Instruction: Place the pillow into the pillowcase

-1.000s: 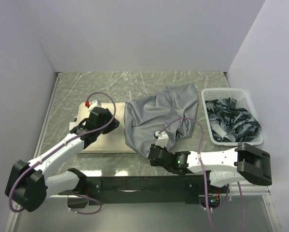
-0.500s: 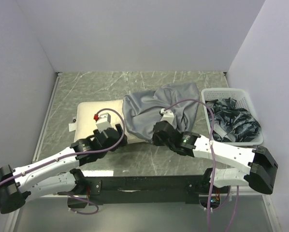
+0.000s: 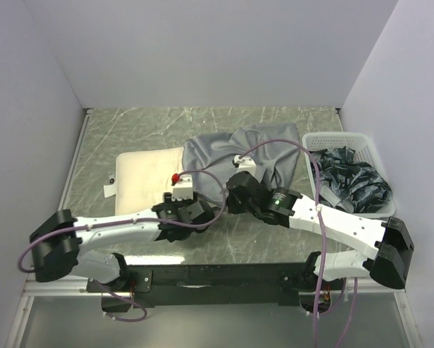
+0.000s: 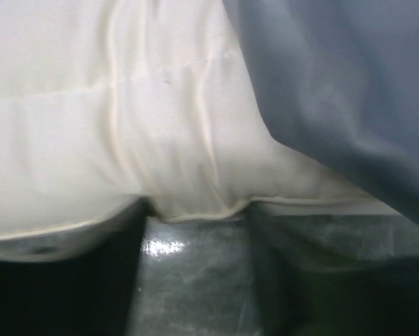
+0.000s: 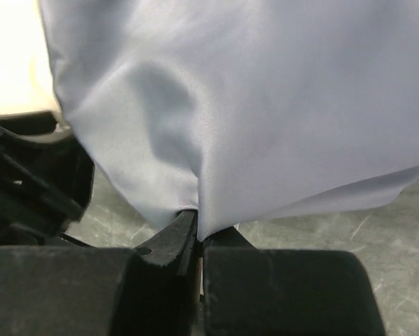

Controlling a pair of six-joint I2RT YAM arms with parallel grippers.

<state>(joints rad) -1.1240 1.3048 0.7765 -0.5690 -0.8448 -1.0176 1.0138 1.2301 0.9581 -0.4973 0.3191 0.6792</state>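
The cream-white pillow (image 3: 146,177) lies flat at the left of the table, its right end under the grey pillowcase (image 3: 260,148). My right gripper (image 3: 230,201) is shut on a fold of the pillowcase's near edge (image 5: 265,105), pinched between the jaws (image 5: 197,225). My left gripper (image 3: 205,209) sits low just beside it, open, at the pillow's near right corner. In the left wrist view the stitched pillow (image 4: 125,126) and the pillowcase (image 4: 349,98) fill the top. Bare table shows between the dark fingers (image 4: 55,294). Bear face and lettering are out of sight.
A white basket (image 3: 308,141) holding dark crumpled material stands at the right, close to the pillowcase. The two wrists nearly touch near the table's middle. The left arm's black body (image 5: 27,182) shows in the right wrist view. Grey walls enclose the marble table (image 3: 130,130).
My left gripper came off the pillow, swung right and nearer, and opened. My right gripper shut on the pillowcase's edge and moved farther from me with it.
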